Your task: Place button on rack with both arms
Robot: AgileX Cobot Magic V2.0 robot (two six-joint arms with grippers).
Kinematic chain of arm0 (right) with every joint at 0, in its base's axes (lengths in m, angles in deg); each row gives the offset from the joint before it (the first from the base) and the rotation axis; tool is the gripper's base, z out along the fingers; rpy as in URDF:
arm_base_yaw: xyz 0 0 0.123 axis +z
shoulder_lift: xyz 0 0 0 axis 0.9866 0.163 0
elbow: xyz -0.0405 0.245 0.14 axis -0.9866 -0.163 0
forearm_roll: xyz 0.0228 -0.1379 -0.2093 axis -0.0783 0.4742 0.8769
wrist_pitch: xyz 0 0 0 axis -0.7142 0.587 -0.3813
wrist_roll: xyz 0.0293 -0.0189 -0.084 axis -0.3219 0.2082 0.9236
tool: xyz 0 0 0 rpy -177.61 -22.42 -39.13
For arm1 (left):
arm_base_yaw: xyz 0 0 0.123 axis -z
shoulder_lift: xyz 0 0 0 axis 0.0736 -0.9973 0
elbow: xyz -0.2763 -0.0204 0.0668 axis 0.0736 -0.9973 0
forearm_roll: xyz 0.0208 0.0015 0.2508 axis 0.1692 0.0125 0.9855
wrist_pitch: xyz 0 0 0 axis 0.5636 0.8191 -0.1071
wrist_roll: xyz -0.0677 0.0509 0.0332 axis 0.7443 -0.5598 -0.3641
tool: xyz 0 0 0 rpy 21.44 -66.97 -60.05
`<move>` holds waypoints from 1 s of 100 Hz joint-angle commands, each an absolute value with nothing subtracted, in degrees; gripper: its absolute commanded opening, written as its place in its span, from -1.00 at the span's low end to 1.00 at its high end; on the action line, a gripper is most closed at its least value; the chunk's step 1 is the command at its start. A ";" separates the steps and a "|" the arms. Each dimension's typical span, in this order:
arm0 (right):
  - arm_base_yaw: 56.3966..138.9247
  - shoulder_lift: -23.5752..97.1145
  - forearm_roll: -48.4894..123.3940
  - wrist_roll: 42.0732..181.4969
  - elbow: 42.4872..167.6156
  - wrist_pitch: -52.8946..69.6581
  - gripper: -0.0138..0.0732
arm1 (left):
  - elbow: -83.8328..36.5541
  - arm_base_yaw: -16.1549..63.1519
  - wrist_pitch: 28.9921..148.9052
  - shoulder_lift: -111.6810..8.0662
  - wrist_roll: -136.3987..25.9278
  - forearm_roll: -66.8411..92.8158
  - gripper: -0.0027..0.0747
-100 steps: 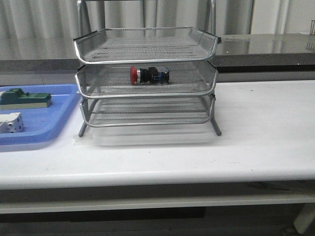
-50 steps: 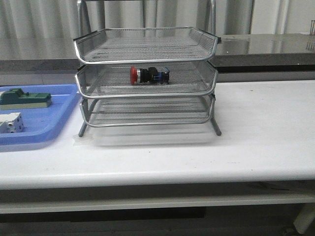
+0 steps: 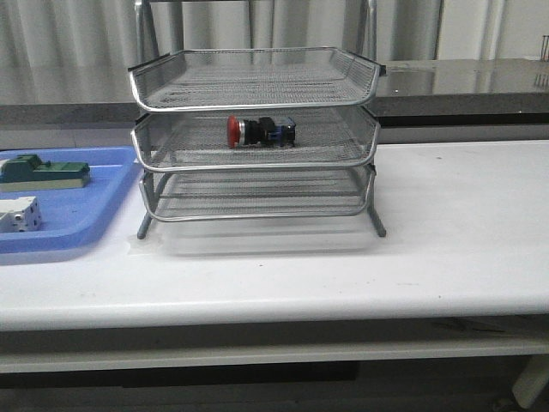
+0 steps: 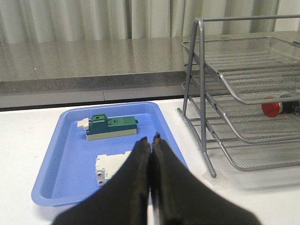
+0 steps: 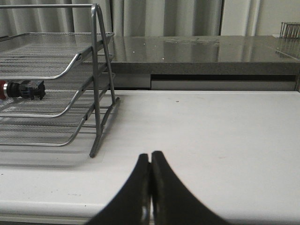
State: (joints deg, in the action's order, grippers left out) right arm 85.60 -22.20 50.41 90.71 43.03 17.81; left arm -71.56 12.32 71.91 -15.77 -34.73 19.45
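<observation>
The button (image 3: pixel 260 131), red cap to the left and black-and-blue body to the right, lies on its side in the middle tier of the silver wire-mesh rack (image 3: pixel 255 160). It also shows in the left wrist view as the button (image 4: pixel 276 107) and in the right wrist view as the button (image 5: pixel 22 89). My left gripper (image 4: pixel 150 139) is shut with nothing in it, hovering over the near side of the blue tray, well apart from the rack (image 4: pixel 243 101). My right gripper (image 5: pixel 150 156) is shut and empty, above bare table to the right of the rack (image 5: pixel 56 84). Neither arm appears in the front view.
A flat blue tray (image 3: pixel 64 225) sits left of the rack and holds a green block (image 3: pixel 45 172) and a white block (image 3: pixel 17 215). A grey counter (image 3: pixel 463 81) runs behind the table. The white table's front edge (image 3: pixel 343 309) is close to the camera.
</observation>
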 commanded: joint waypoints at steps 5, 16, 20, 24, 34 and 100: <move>85.18 -23.38 50.85 90.58 44.16 21.86 -0.81 | -69.86 12.31 67.57 -16.03 -34.20 19.12 -0.99; 85.18 -23.38 50.85 90.58 44.16 21.26 -0.81 | -69.86 12.31 67.57 -16.03 -34.20 19.12 -0.99; 85.18 -23.38 50.85 90.58 44.16 21.26 -0.81 | -69.86 12.31 67.57 -16.03 -34.20 19.12 -0.99; 85.18 -23.38 50.85 90.58 44.16 21.26 -0.81 | -69.86 12.31 67.57 -16.03 -34.20 19.12 -0.99; 85.18 -23.38 50.85 90.58 44.16 21.26 -0.81 | -69.86 12.31 67.57 -16.03 -34.20 19.12 -0.99; 85.18 -23.38 50.85 90.58 44.16 21.26 -0.81 | -69.86 12.31 67.57 -16.03 -34.20 19.12 -0.99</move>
